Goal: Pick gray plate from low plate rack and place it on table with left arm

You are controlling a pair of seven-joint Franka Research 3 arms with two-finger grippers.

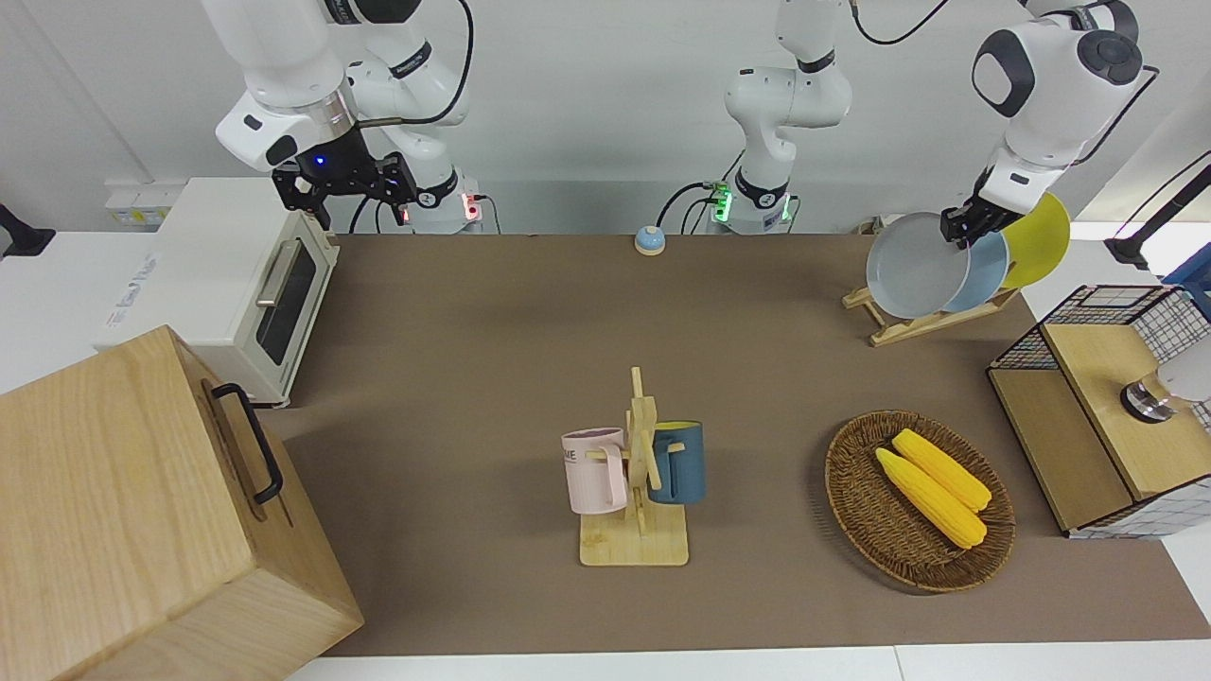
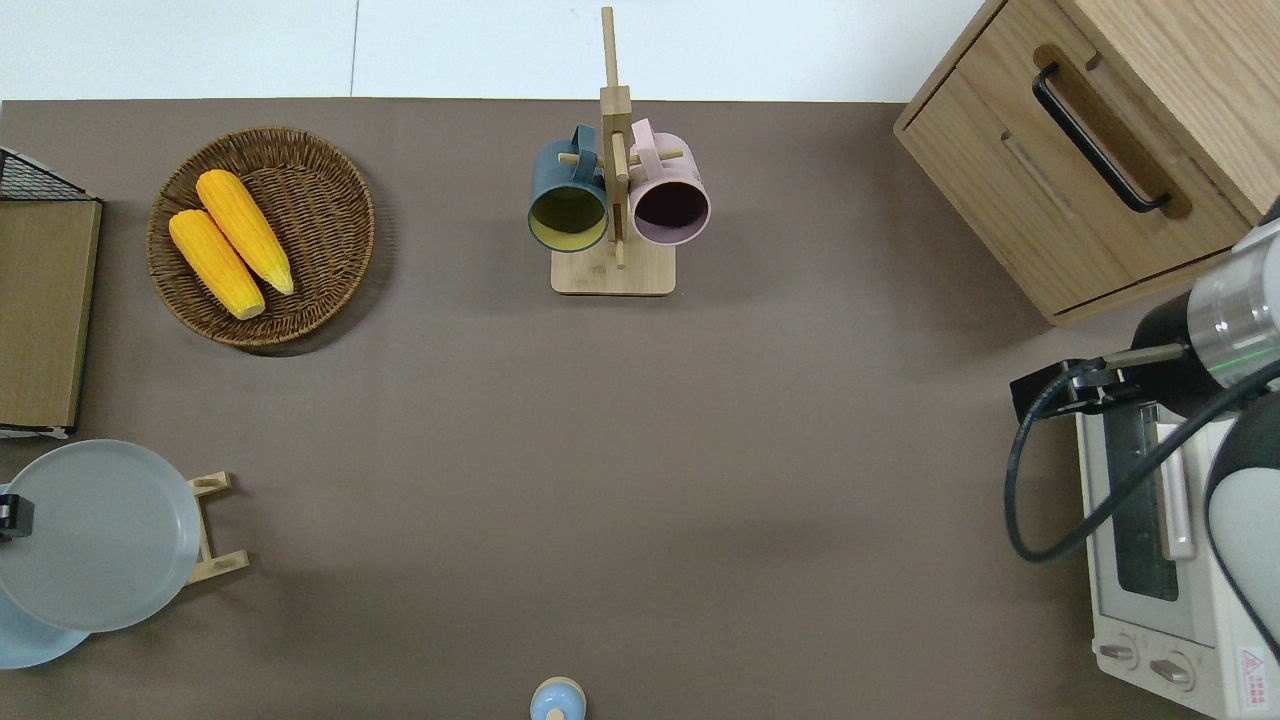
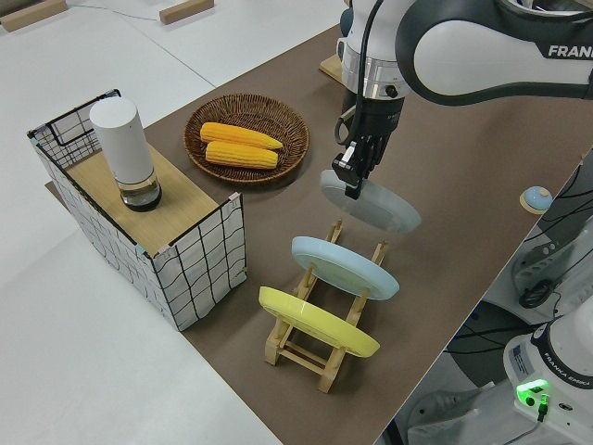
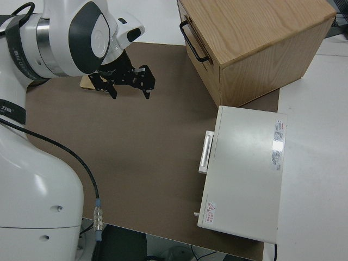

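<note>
The gray plate (image 1: 910,267) (image 2: 95,535) (image 3: 372,206) hangs tilted in the air, lifted off the low plate rack (image 1: 906,327) (image 2: 216,529) (image 3: 313,350). My left gripper (image 1: 957,230) (image 2: 10,517) (image 3: 350,178) is shut on its rim, over the rack at the left arm's end of the table (image 1: 473,331). A light blue plate (image 1: 990,269) (image 3: 345,267) and a yellow plate (image 1: 1041,236) (image 3: 315,321) still stand in the rack's slots. The right arm is parked, its gripper (image 1: 345,189) (image 4: 130,89) open and holding nothing.
A wicker basket (image 1: 856,511) with two corn cobs lies farther from the robots than the rack. Beside it stands a wire-sided wooden box (image 1: 1088,416). A mug stand (image 1: 636,473) holds two mugs mid-table. A toaster oven (image 1: 236,284) and wooden cabinet (image 1: 142,511) fill the right arm's end.
</note>
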